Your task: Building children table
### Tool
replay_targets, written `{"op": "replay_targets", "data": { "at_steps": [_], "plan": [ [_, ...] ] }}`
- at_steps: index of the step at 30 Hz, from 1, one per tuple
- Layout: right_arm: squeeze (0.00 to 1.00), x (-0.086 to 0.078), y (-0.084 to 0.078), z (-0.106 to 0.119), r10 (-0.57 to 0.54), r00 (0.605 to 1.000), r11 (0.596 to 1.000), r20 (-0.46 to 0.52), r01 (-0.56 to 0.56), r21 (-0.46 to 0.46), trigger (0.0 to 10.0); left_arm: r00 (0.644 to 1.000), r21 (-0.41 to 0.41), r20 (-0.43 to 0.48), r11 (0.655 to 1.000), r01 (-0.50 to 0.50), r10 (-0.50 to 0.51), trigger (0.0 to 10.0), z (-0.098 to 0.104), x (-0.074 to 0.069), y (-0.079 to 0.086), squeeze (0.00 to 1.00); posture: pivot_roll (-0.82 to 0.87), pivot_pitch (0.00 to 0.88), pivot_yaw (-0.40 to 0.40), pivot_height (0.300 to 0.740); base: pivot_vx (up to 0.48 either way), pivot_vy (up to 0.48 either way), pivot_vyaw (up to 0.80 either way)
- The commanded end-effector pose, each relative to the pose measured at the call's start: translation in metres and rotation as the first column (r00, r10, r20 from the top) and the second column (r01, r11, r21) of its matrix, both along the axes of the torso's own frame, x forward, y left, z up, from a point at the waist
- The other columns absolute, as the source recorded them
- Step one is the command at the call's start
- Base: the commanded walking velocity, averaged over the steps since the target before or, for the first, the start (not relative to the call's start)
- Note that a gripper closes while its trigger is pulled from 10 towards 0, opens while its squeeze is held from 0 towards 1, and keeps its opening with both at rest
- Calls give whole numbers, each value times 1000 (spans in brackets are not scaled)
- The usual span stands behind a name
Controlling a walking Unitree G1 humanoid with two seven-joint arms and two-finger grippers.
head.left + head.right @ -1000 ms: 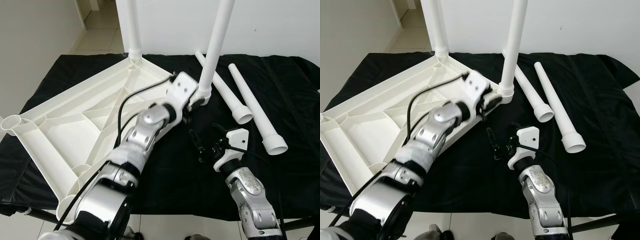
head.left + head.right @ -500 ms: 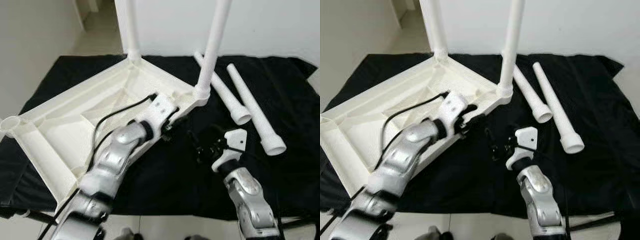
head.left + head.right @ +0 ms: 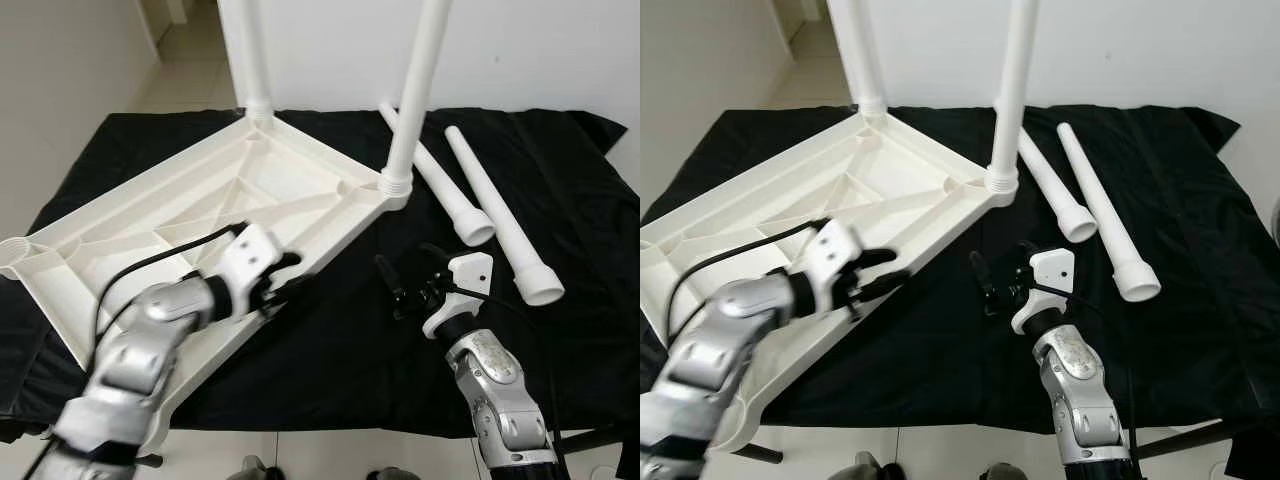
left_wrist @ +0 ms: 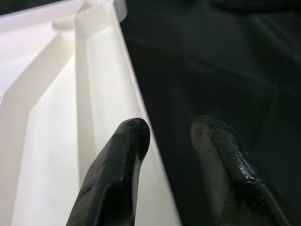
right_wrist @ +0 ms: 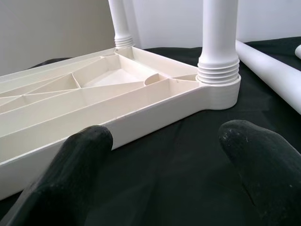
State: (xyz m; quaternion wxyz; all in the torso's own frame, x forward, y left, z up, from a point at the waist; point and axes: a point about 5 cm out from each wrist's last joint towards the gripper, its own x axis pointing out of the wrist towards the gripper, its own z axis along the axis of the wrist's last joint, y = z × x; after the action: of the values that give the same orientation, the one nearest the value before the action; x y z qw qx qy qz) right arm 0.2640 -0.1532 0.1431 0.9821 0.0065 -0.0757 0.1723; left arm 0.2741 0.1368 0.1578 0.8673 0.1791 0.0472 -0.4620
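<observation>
A white children's tabletop point(image 3: 150, 230) lies upside down on a black cloth. Two white legs stand screwed into it: one at the far corner point(image 3: 250, 60), one at the right corner point(image 3: 418, 90). Two loose legs point(image 3: 440, 180) point(image 3: 500, 225) lie flat on the cloth at the right. My left gripper point(image 3: 295, 278) is open at the tabletop's near rim; in the left wrist view one finger point(image 4: 127, 146) is over the white rim and the other over the cloth. To the right of that rim, my right gripper point(image 3: 410, 278) hovers open above the cloth, facing the right-corner leg point(image 5: 218, 47).
The black cloth point(image 3: 330, 370) covers the whole work table. An empty leg socket point(image 3: 15, 250) shows at the tabletop's left corner. The tabletop's nearest corner juts past the table's front edge. White wall behind, tiled floor point(image 3: 190, 80) at the far left.
My left arm has drawn back from the right-corner leg socket, sliding along the tabletop's near rim towards me. The right gripper has stayed where it was, still open.
</observation>
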Motion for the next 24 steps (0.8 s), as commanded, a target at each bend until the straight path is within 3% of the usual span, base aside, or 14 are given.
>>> {"op": "replay_targets", "data": {
  "at_steps": [1, 5, 16, 24],
  "plan": [
    [0, 0, 2, -1, 9, 1000, 1000, 0, -9, -5, 10000, 999, 10, -18, 1000, 29, -29, 10000, 0, -3, 3, 0, -126, 65, 77, 740, 0, 0, 0],
    [0, 1, 2, -1, 14, 1000, 1000, 3, -14, -9, 10000, 997, 77, -78, 997, 13, -7, 10000, -12, -13, 17, 0, -123, 57, 73, 740, 0, 0, 0],
    [0, 4, 1, 0, 20, 1000, 1000, 7, -20, -15, 10000, 993, 159, -112, 987, -20, 38, 10000, -24, -16, 29, 0, -121, 49, 67, 740, 0, 0, 0],
    [0, 5, 0, 1, 22, 1000, 1000, 10, -22, -18, 10000, 977, 255, -171, 964, -77, 123, 10000, -38, -19, 44, 0, -120, 53, 64, 740, 0, 0, 0]
  ]
}}
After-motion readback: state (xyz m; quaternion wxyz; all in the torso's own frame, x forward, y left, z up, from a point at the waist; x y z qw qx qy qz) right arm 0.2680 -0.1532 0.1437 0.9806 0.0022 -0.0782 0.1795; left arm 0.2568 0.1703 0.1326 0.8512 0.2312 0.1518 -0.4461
